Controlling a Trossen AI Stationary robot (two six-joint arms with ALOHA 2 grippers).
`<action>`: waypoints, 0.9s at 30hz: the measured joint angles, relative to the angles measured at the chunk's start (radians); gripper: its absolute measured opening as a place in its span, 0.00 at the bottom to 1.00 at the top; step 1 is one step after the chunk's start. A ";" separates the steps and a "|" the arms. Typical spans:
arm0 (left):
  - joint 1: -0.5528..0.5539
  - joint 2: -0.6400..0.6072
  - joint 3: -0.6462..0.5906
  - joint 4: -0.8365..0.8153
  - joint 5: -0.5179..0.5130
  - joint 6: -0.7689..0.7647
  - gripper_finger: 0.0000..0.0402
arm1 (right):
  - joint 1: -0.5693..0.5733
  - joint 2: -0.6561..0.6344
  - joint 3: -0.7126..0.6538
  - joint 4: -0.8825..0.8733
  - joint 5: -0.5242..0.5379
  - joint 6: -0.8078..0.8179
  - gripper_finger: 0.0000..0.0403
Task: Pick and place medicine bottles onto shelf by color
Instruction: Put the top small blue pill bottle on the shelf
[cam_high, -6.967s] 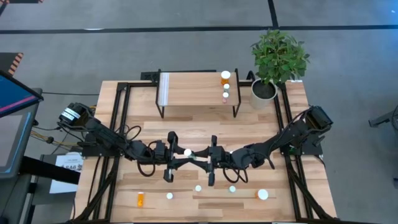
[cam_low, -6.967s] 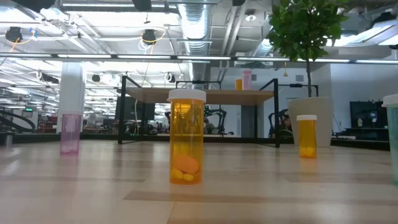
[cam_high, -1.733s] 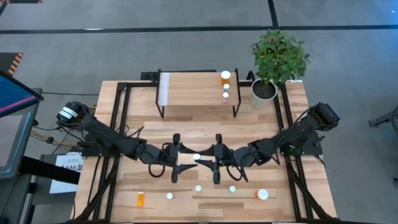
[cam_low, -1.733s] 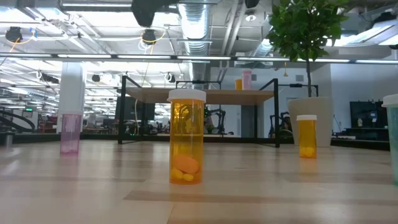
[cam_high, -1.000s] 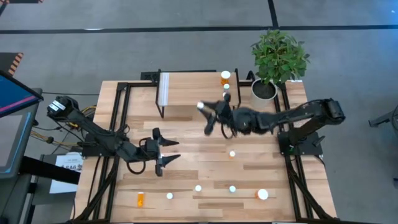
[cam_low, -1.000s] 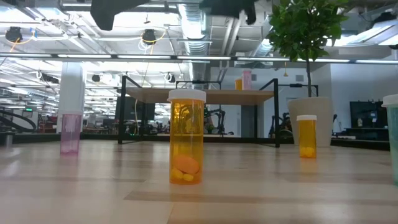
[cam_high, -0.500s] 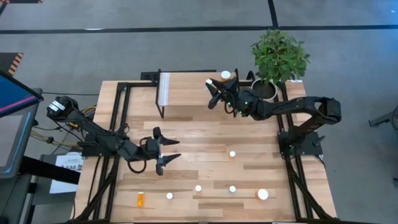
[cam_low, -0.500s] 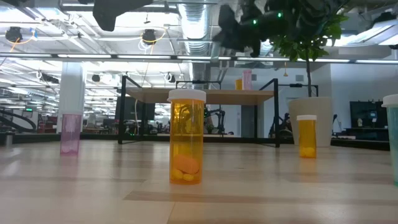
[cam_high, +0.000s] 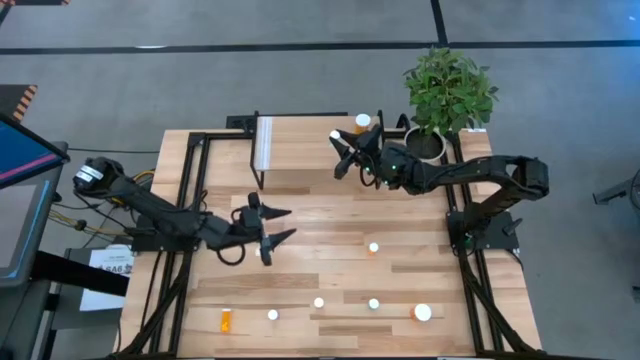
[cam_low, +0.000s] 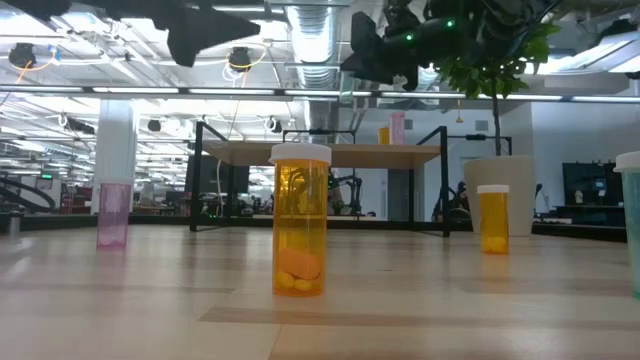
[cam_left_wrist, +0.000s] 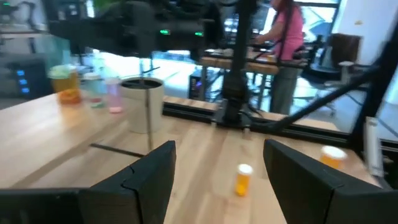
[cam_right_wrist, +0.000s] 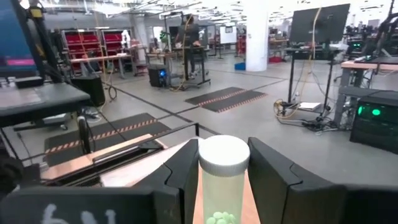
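**Tech A:** Green-tinted bottle (cam_right_wrist: 222, 180), white cap, pale green pills inside. Your right gripper (cam_high: 343, 152) is clamped on it, one finger (cam_right_wrist: 177, 180) at each side of the body. From above, you have that gripper over the right half of the shelf (cam_high: 310, 142).

**Tech B:** And what is on the shelf already?

**Tech A:** Three bottles in a row along its right end, near the plant pot (cam_high: 424, 147): an orange one (cam_high: 362, 124) farthest back, a small white-capped one (cam_high: 364, 139) next, a pink one (cam_high: 363, 155) nearest the front. The held bottle sits just left of that row; the white strip (cam_high: 264, 143) is at the opposite end.

**Tech B:** Left arm?

**Tech A:** Your left gripper (cam_high: 272, 227) hangs over the tabletop (cam_high: 330, 215) in front of the shelf, fingers (cam_left_wrist: 149, 175) spread wide and holding nothing.

**Tech B:** Remaining bottles?

**Tech A:** One orange bottle (cam_high: 373, 247) stands mid-table. Along the front edge you have an orange one lying on its side (cam_high: 225, 320), three white-capped ones (cam_high: 272, 315) (cam_high: 319, 302) (cam_high: 373, 304), and a larger bottle (cam_high: 422, 313) at the right. The low camera shows an orange bottle (cam_low: 300, 219) up close, with pills at its bottom.
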 joint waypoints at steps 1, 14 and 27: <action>0.014 0.000 0.000 0.001 0.005 -0.006 0.58 | -0.005 0.000 0.000 -0.002 0.002 0.000 0.34; 0.051 0.000 0.000 0.007 0.053 -0.016 0.58 | -0.131 0.000 0.000 -0.022 0.001 0.103 0.34; 0.060 0.000 0.000 0.011 0.051 -0.012 0.58 | -0.130 0.001 0.059 -0.114 -0.009 0.101 0.34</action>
